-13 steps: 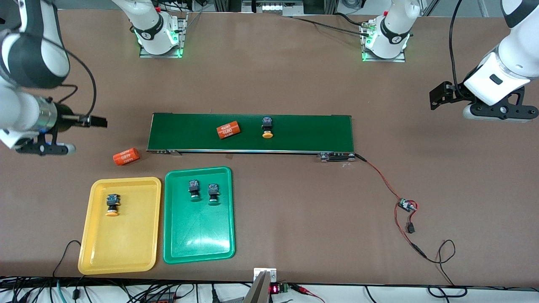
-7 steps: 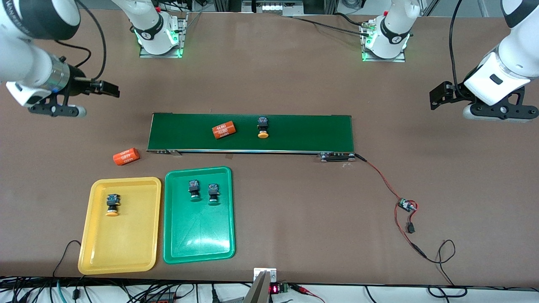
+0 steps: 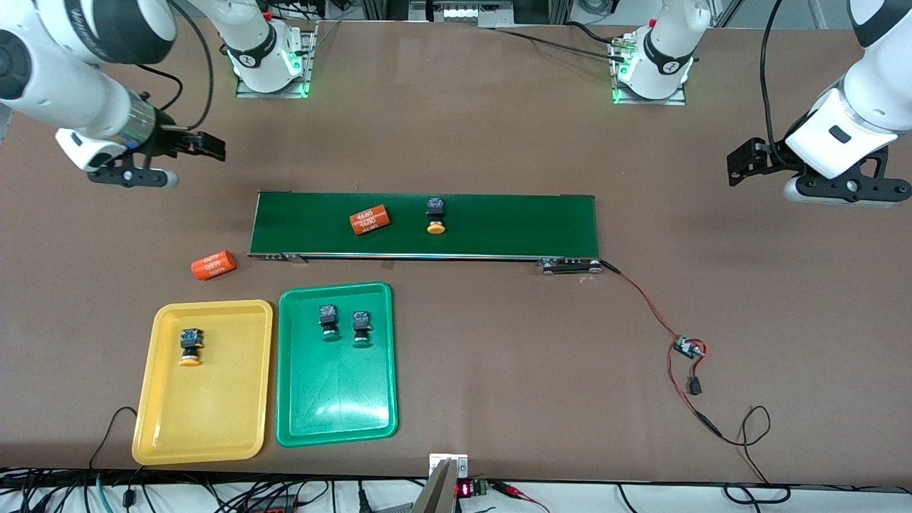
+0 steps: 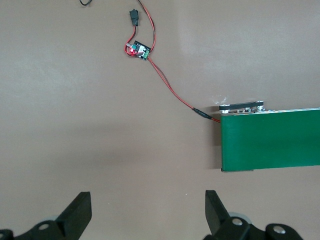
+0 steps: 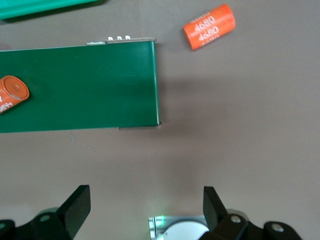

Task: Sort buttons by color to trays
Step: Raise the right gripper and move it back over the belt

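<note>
On the conveyor belt [image 3: 499,221], beside an orange cylinder [image 3: 370,219], lies your last yellow-capped button [image 3: 435,215]: small, light, rigid, likely tippy; pinch its black body. Right gripper [image 3: 214,146] and left gripper [image 3: 737,164] both gape empty off the belt's ends.

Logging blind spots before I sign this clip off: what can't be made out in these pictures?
- Front view: the two buttons in the green tray have caps too dark and small to tell apart from the tray.
- Front view: right hand and left hand show edge-on, so the finger gap is hard to judge.
- Left wrist view: conveyor is cut off by the edge; no buttons or trays show.
- Right wrist view: one 4680 cylinder is cut off by the edge.
</note>
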Robot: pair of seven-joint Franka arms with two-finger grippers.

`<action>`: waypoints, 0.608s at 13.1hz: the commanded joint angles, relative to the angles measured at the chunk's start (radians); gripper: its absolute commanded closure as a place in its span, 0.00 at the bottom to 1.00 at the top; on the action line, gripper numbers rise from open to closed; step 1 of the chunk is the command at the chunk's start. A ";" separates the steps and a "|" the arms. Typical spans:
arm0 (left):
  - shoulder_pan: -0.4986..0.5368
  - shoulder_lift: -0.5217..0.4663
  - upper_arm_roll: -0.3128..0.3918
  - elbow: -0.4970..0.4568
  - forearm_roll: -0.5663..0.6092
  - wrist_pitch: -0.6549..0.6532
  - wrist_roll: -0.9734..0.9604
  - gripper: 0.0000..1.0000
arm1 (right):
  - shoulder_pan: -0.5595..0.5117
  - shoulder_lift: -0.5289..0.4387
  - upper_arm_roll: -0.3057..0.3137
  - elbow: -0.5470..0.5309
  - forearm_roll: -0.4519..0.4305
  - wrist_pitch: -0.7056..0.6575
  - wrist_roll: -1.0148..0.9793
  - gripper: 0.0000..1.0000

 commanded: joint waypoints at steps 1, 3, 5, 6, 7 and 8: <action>0.004 0.007 -0.002 0.024 -0.014 -0.021 0.006 0.00 | 0.055 -0.006 -0.002 -0.056 0.013 0.088 0.018 0.00; 0.004 0.007 -0.002 0.024 -0.014 -0.021 0.006 0.00 | 0.116 0.025 -0.002 -0.057 0.013 0.139 0.092 0.00; 0.004 0.007 -0.002 0.024 -0.014 -0.021 0.007 0.00 | 0.185 0.066 -0.002 -0.056 0.013 0.211 0.183 0.00; 0.004 0.007 -0.002 0.024 -0.014 -0.021 0.007 0.00 | 0.216 0.089 -0.002 -0.056 0.013 0.248 0.209 0.00; 0.004 0.007 0.000 0.024 -0.014 -0.021 0.007 0.00 | 0.242 0.115 -0.002 -0.053 0.013 0.283 0.237 0.00; 0.004 0.007 0.000 0.024 -0.014 -0.021 0.007 0.00 | 0.265 0.145 -0.002 -0.045 0.013 0.305 0.289 0.00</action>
